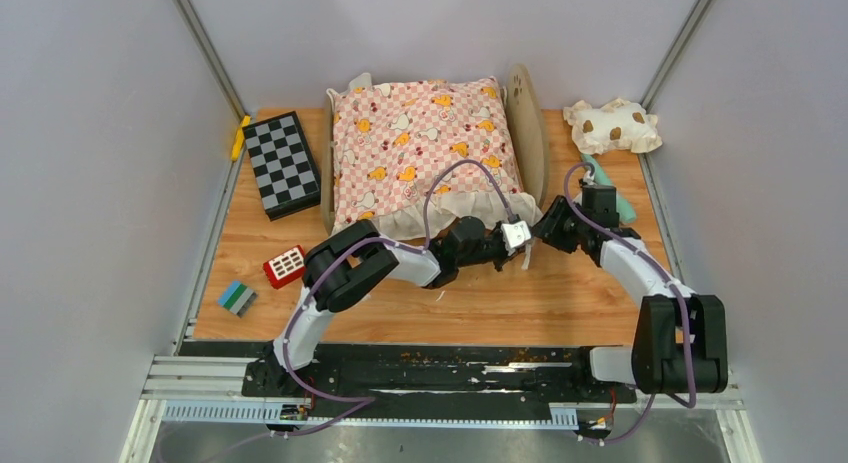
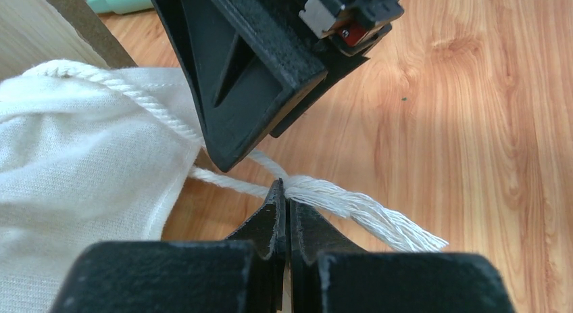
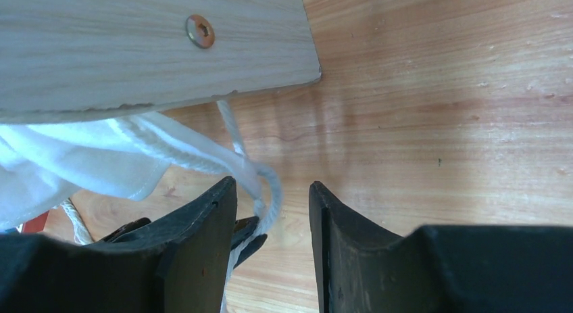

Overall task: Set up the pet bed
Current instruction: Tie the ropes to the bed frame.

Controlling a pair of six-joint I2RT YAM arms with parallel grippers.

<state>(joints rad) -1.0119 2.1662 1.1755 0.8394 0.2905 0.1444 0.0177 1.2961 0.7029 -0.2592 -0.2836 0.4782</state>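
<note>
Light-wood pet bed frame with rounded paw-cutout headboard (image 1: 530, 133) sat at the back centre of the wooden worktop (image 1: 520, 303), with the pink checkered ruffled cushion (image 1: 425, 148) lying in it. Both arms met at the bed's front right corner. Left gripper (image 2: 284, 191) was closed on the white twisted cotton cord (image 2: 351, 205), frayed end sticking out past the fingers. Right gripper (image 3: 270, 188) was parted, with a loop of that cord in the gap, unclamped.

A checkerboard (image 1: 281, 164), red block (image 1: 285, 266) and green-blue block (image 1: 237, 297) lie left.
</note>
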